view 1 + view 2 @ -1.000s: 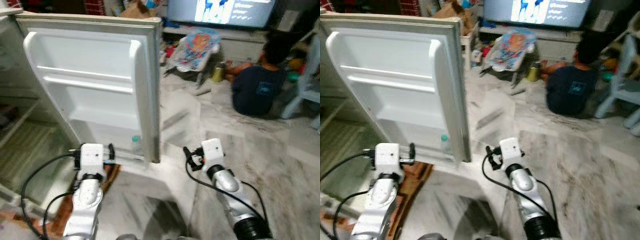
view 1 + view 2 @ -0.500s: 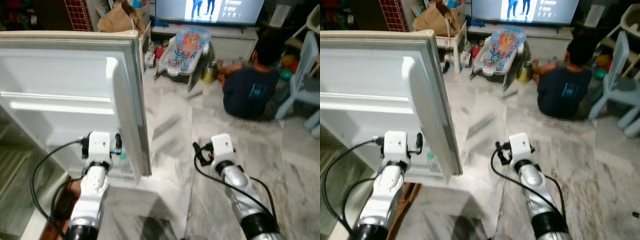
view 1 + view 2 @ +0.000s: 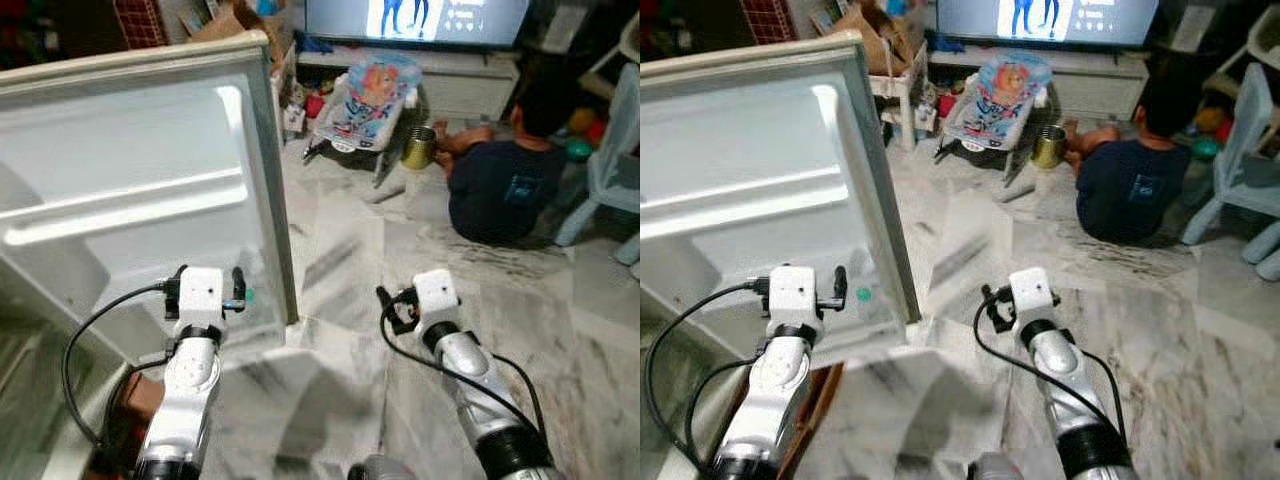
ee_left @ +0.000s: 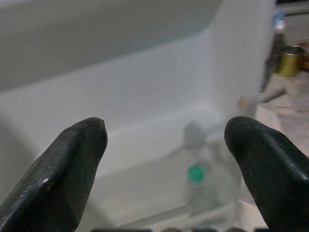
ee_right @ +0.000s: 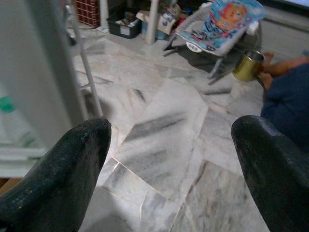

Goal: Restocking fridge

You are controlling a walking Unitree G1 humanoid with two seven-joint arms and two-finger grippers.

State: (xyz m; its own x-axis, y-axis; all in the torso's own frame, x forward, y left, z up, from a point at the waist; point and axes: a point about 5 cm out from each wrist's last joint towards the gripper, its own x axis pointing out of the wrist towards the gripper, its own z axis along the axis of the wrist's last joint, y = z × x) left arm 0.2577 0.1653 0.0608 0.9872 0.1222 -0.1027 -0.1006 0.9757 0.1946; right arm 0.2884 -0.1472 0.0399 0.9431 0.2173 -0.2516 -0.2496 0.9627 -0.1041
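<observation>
Left claw [image 4: 164, 145] gapes wide, bottle [image 4: 195, 191] just ahead in the fridge door [image 3: 150, 200]: a hasty reach could topple it.

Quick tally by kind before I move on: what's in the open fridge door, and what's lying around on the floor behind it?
Clear plastic bottle with green cap, in the white fridge door's bottom shelf: 1
Gold metal can on the marble floor: 1
Colourful baby bouncer seat: 1
Seated person in a dark shirt: 1
Pale blue plastic chair: 1
Total: 5
</observation>
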